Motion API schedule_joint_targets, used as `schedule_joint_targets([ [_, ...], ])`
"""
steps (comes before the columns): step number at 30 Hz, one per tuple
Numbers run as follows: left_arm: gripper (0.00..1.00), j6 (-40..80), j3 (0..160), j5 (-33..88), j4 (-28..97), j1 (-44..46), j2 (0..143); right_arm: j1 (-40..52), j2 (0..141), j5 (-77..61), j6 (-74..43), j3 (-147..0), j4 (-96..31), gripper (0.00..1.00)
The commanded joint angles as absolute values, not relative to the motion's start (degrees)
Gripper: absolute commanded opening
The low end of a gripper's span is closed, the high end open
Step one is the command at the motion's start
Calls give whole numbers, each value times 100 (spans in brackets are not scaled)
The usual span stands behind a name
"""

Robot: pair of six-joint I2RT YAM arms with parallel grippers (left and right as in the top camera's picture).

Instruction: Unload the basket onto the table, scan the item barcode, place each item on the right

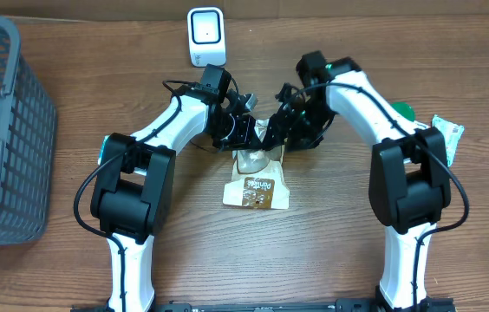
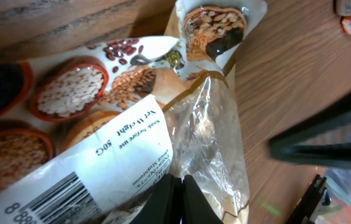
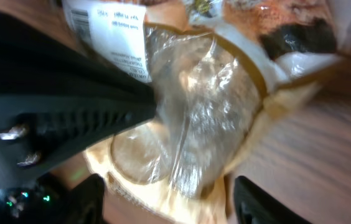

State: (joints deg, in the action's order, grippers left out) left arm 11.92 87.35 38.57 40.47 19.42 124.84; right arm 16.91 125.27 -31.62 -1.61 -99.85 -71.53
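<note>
Packet: the snack packet (image 1: 257, 189) sits mid-table (image 1: 314, 260). Its near end looks flat on the wood and its far end is gathered up between the two grippers.
Handling: it looks light, made of thin crinkly film with a clear window. I judge it soft and slippery, and apt to fold, so the sealed edge is the best place to hold it, clear of the label.
Left gripper (image 2: 175, 199): fingers together, pinched on the packet's film just beside the white sticker.
Right gripper (image 3: 175, 202): fingers apart, one on either side of the clear window and not gripping it.
Barcode (image 2: 38, 199): printed on the white sticker near the pinch — buckled film could warp it.
Sides: a grey basket (image 1: 2, 130) stands well apart on the left, and a green-and-white packet (image 1: 446, 137) lies by the right arm.
Scanner (image 1: 205, 36): white and upright at the far edge — both wrists crowd the way to it.
</note>
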Motion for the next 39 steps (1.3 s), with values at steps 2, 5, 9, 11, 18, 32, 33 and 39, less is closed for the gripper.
schedule_joint_targets([
  [2, 4, 1339, 8670, 3240, 4091, 1909, 12787, 1321, 12261, -3063, -82, -10149, -7524, 71],
  [5, 4, 1424, 8670, 3242, 4088, 1898, 12873, 1151, 12263, -3076, -56, -9848, -7531, 72],
  [9, 4, 1490, 8670, 3249, 4101, 1874, 12912, 1103, 12265, -3507, 193, -9201, -7301, 71],
  [11, 4, 1509, 8670, 3247, 4104, 1868, 12912, 1131, 12265, -3765, 200, -8842, -7000, 71],
  [18, 4, 1509, 8670, 3242, 4123, 1868, 12912, 1269, 12265, -4748, -27, -7784, -5688, 71],
  [32, 4, 1527, 8670, 3236, 4132, 1868, 12912, 1900, 12269, -4936, -1378, -7043, -3614, 49],
  [33, 4, 1527, 8670, 3236, 4132, 1868, 12912, 1900, 12269, -4912, -1376, -7043, -3632, 49],
  [39, 4, 1527, 8670, 3234, 4128, 1865, 12912, 1776, 12269, -4617, -1350, -7046, -3833, 41],
])
